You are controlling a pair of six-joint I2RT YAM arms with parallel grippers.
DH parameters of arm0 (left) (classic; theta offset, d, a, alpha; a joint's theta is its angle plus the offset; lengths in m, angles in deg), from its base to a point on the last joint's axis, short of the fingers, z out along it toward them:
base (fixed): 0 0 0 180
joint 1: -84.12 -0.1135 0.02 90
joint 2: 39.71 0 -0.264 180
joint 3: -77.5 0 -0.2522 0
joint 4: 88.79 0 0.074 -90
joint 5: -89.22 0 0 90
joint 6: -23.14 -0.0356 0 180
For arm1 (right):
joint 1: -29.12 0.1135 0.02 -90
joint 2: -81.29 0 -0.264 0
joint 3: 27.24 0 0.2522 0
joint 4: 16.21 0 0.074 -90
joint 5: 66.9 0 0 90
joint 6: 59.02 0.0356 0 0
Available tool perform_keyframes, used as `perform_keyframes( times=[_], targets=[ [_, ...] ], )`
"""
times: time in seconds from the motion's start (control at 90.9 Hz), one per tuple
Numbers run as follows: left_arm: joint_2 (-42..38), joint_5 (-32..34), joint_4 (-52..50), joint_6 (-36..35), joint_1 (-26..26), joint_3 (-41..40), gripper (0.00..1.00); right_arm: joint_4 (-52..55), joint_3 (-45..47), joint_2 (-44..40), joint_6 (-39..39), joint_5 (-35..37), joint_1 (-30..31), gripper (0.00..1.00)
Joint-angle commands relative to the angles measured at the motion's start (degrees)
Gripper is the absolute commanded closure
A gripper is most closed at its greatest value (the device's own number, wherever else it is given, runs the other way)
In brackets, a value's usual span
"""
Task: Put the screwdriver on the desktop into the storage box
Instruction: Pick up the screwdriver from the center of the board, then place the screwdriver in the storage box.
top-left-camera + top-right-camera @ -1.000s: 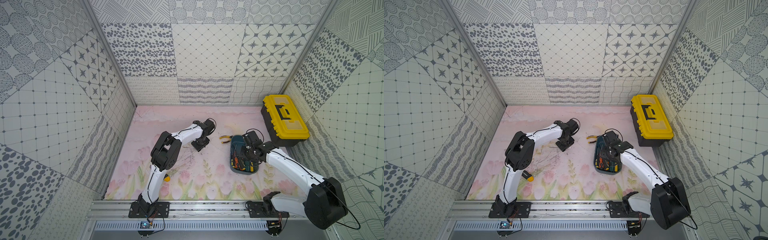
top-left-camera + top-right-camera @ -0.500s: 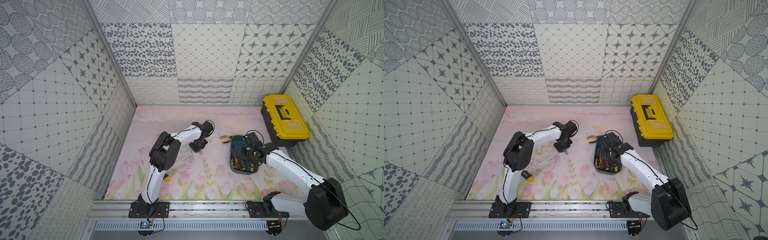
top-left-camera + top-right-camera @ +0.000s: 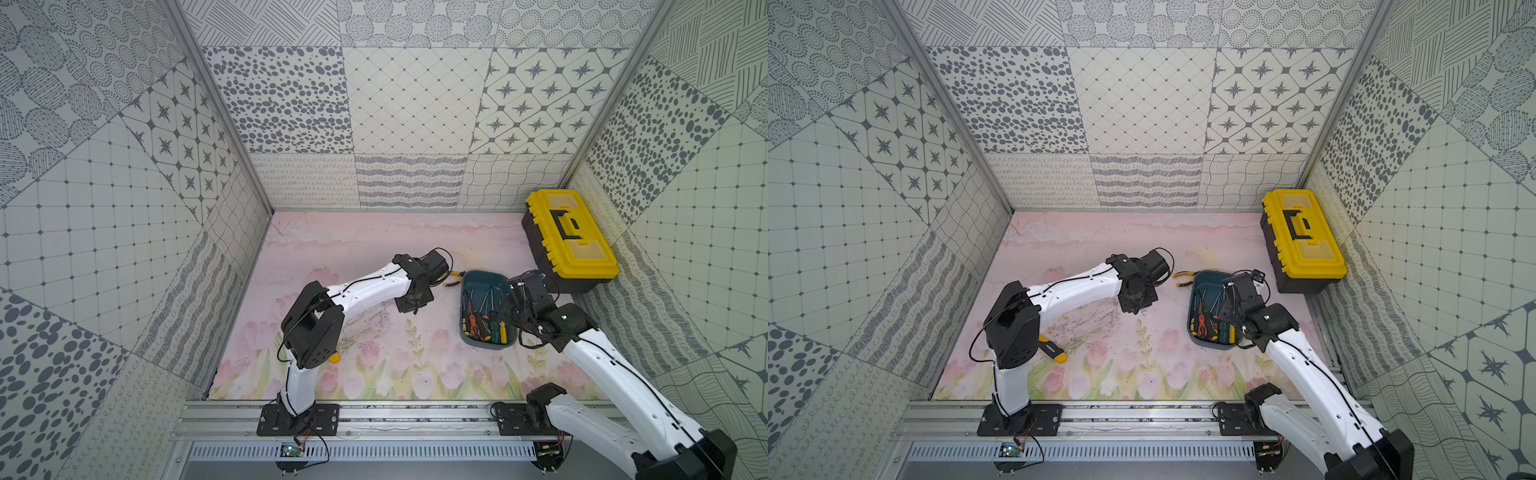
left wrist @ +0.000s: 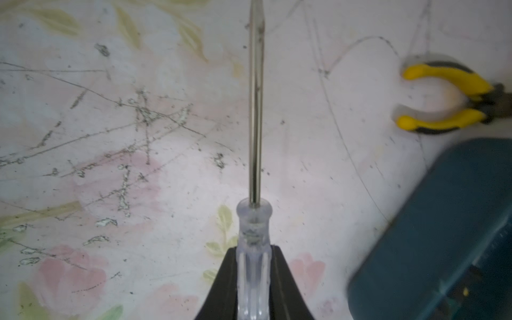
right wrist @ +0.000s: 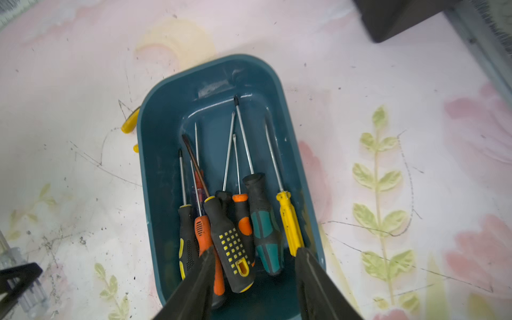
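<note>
Screwdriver (image 4: 255, 110) with clear handle pinched in closed left gripper (image 4: 253, 250), lifted above scuffed desktop (image 4: 83, 194), near storage box (image 5: 221, 80), right gripper (image 5: 253, 253) parted over it, several screwdrivers (image 5: 230, 238) heaped inside, yellow-handled pliers (image 4: 443, 94) alongside

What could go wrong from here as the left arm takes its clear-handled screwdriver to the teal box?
1. The right gripper hangs over the storage box with its jaws open, so the two arms could collide there.
2. The left gripper pinches only the clear handle of the screwdriver. The long shaft juts ahead and may swing or catch the rim.
3. The pliers lie beside the box near the left arm's likely path and might get knocked.
</note>
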Motion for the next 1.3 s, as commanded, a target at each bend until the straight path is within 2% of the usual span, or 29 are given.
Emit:
perform_keyframes(
  times=[0.0,0.121,0.352,0.594,0.693,0.847,1.057,1.167,1.288],
  targets=[
    [1.4,-5.5,4.23,-11.59,6.43,7.14,0.91,5.97,-0.51,-5.11,3.72,6.87,-0.33,0.49],
    [8.24,-14.44,5.04,-11.88,8.99,14.97,0.91,8.61,-0.84,-10.37,4.15,7.7,-0.31,0.48],
    [21.44,-19.23,3.56,-13.95,13.14,32.3,0.89,12.14,-0.15,-13.7,6.82,6.78,-0.28,0.48],
    [32.44,-22.67,2.65,-11.78,13.15,43.12,0.88,12.72,1.52,-13.51,7.57,5.97,-0.28,0.48],
    [35.19,-22.77,0.91,-11.93,13.03,46.58,0.82,12.62,2.01,-12.86,8.19,5.71,-0.32,0.47],
    [34.12,-21.19,-0.18,-12.0,12.38,45.37,0.61,12.47,1.93,-10.92,8.37,4.62,-0.33,0.46],
    [27.35,-15.87,1.97,-13.06,11.54,41.8,0.49,10.25,1.83,-6.77,8.01,3.59,-0.34,0.46],
    [20.03,-12.62,5.72,-12.12,9.61,34.65,0.47,7.72,1.24,-0.56,6.52,1.4,-1.1,0.46],
    [8.57,-9.02,13.59,-8.85,5.49,18.82,0.46,4.16,0.22,7.03,2.04,-2.65,-4.22,0.44]
  ],
)
